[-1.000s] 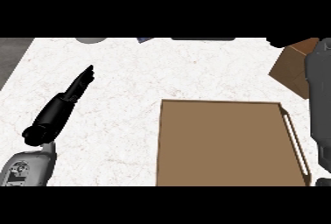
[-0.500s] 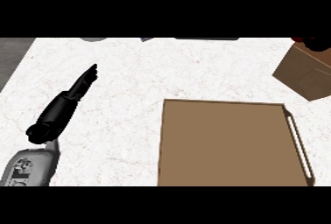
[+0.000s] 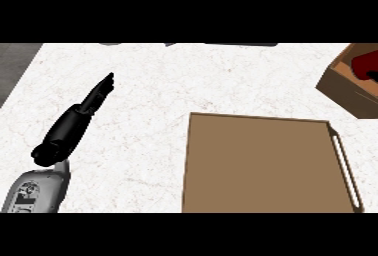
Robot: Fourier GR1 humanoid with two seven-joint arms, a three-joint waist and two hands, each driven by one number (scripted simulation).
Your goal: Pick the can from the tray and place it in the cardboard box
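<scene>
At far right, red shape, probably can [image 3: 362, 63], sits inside box [image 3: 345, 93], cut off by edge. Likely light, rigid, slick: grip round side. Left hand [image 3: 70, 126] fingers straight, holding nothing; right hand barely seen.

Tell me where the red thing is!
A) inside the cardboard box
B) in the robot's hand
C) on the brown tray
A: the red thing sits inside the cardboard box at the upper right. The tray is bare, and the left hand holds nothing, its fingers straight.
</scene>
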